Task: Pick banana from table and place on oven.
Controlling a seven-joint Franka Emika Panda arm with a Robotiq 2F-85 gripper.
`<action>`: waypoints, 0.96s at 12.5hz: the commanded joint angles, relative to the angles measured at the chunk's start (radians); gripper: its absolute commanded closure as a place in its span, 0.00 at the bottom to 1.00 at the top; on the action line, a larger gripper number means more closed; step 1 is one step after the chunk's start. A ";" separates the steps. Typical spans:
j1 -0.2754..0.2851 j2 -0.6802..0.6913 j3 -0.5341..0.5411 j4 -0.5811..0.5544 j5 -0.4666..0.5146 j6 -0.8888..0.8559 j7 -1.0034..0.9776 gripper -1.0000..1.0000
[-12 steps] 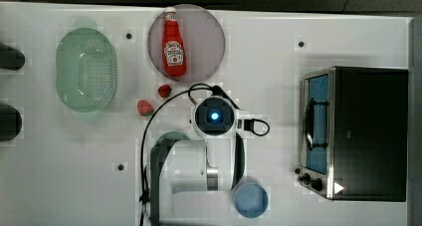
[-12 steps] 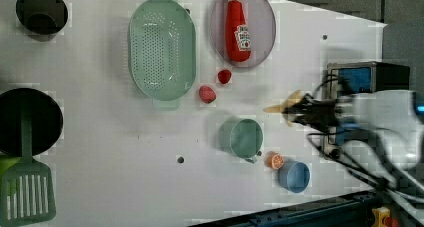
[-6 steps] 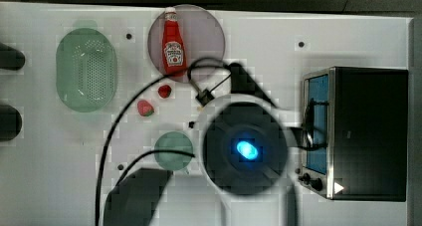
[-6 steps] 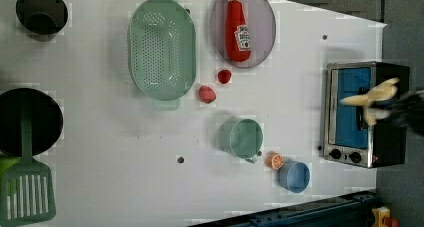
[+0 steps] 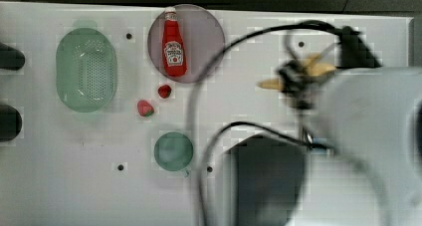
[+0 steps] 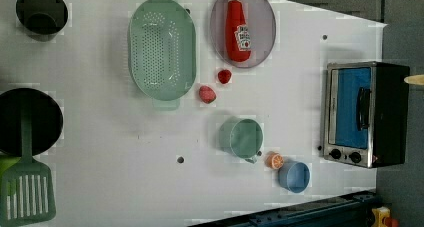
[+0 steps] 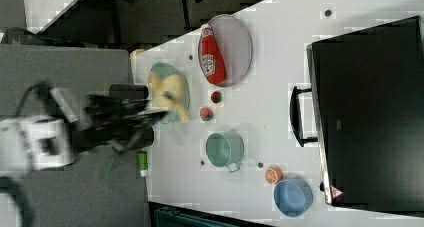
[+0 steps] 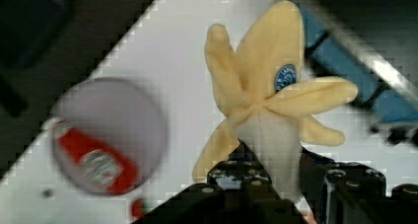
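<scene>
Bright even light, blocky pixelation, arm point(image 5: 368, 136) motion-blurred

Top, left, right views overhead; share table point(image 6: 125, 152), ketchup bottle point(image 5: 174, 49).

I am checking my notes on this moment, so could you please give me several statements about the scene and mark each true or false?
1. The pale yellow toy banana is held in the gripper, off the white table. True.
2. The red ketchup bottle lies in the green perforated colander. False: it lies on the round grey plate.
3. The black toaster oven's blue glass door is shut. True.
4. The banana already rests on the oven. False: it is in the gripper.
5. Two small red strawberries lie on the table. True.
</scene>
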 commanded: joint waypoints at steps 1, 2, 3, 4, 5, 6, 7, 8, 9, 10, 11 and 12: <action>-0.048 0.164 -0.153 0.028 -0.005 -0.022 -0.288 0.79; -0.050 0.203 -0.201 0.041 -0.005 0.017 -0.361 0.79; -0.051 0.240 -0.246 0.049 -0.005 0.068 -0.440 0.79; -0.052 0.274 -0.285 0.049 -0.005 0.116 -0.516 0.79; -0.054 0.308 -0.316 0.049 -0.005 0.145 -0.579 0.79; -0.057 0.341 -0.342 0.049 -0.004 0.167 -0.619 0.79; -0.061 0.369 -0.361 0.049 0.001 0.174 -0.642 0.79; -0.064 0.390 -0.370 0.046 0.012 0.174 -0.658 0.79; -0.067 0.404 -0.373 0.041 0.027 0.174 -0.659 0.75; -0.071 0.413 -0.373 0.039 0.041 0.175 -0.659 0.64; -0.075 0.418 -0.373 0.039 0.043 0.176 -0.659 0.53; -0.075 0.416 -0.372 0.040 0.043 0.179 -0.659 0.42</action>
